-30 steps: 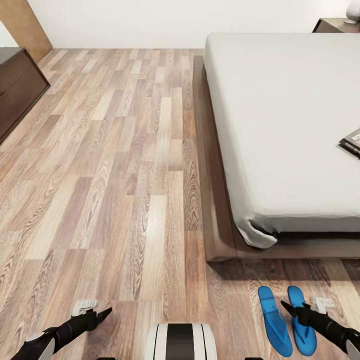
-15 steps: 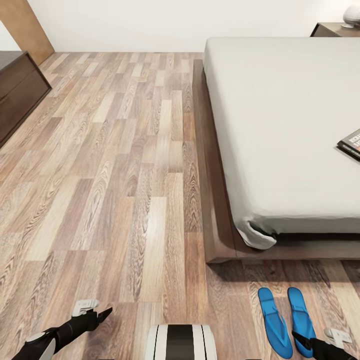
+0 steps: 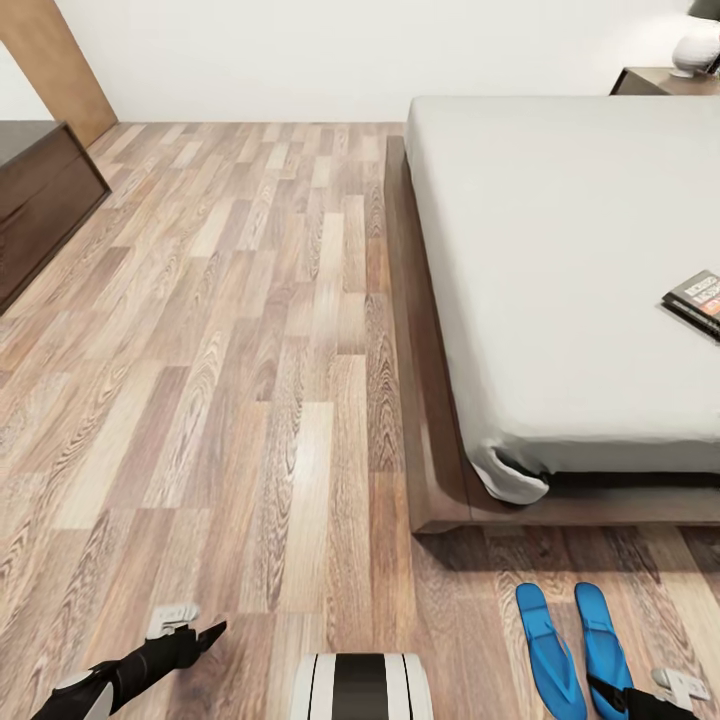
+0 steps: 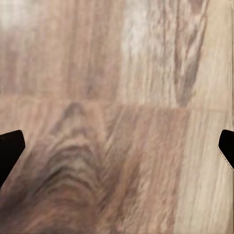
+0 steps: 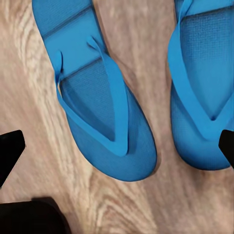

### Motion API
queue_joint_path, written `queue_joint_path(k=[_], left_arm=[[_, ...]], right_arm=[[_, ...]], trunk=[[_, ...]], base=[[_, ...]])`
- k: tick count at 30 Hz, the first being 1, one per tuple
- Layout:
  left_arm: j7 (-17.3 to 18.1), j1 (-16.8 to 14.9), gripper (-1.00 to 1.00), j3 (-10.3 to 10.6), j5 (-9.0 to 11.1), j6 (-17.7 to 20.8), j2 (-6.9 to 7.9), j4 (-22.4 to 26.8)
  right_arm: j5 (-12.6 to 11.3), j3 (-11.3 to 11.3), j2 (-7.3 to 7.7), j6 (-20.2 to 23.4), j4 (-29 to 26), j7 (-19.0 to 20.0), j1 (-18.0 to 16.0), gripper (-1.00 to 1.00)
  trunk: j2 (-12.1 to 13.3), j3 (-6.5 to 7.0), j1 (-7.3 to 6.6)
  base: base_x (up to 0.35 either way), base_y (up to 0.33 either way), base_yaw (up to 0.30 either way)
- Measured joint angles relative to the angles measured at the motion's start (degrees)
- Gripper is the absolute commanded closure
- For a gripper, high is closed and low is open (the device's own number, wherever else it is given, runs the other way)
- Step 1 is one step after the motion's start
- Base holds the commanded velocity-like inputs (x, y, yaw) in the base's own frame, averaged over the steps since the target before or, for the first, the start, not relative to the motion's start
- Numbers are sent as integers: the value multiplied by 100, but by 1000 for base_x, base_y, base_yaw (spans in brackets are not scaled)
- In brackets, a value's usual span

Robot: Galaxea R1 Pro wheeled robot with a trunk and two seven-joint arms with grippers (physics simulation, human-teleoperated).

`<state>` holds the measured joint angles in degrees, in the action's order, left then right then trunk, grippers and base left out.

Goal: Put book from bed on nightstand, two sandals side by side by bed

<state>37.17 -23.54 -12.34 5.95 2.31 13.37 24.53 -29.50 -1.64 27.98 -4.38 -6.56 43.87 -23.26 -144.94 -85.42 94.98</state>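
Your sandals [image 3: 575,645] lie side by side on the floor [image 3: 250,400], just off the foot corner of the bed [image 3: 560,270], heels toward it and a narrow gap between them. That half looks done, so leave them alone. Your right claw [image 3: 622,697] hangs just over the right-hand sandal, and the right wrist view shows its fingertips spread wide with nothing between them. Lift it straight up before you swing it, so a fingertip does not nudge a strap and spoil the pairing.

The book [image 3: 697,300] lies flat on the mattress near the right edge of the head view, well out of reach from here. The nightstand [image 3: 650,80] with the lamp [image 3: 697,45] stands beyond the far corner of the bed. Roll along the bed first, then reach. Your left claw [image 3: 190,633] is released too, low over bare floor.
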Motion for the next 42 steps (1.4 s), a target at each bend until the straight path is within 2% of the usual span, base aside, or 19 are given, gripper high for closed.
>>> queue_joint_path(k=[7, 14, 19, 42], left_arm=[[12, -1, -100, -2, 10, 5, 0, -28], [7, 1, -100, 3, 7, -28, -5, -476], [7, -2, -100, 1, -14, -32, -157, -505], [7, 1, -100, 1, -18, -32, -168, -506]], right_arm=[[0, -1, -12, -8, 22, -14, 0, -100], [0, 0, -13, -9, 24, -9, 0, -100], [0, 0, -13, -2, 24, 15, 0, -100], [0, 0, -22, -10, 33, -15, 0, -100]], trunk=[[9, 155, -18], [19, 310, -36], [25, 421, -49], [56, 931, -108]], base=[[0, 0, 0], [0, 0, 0], [0, 0, 0], [0, 0, 0]])
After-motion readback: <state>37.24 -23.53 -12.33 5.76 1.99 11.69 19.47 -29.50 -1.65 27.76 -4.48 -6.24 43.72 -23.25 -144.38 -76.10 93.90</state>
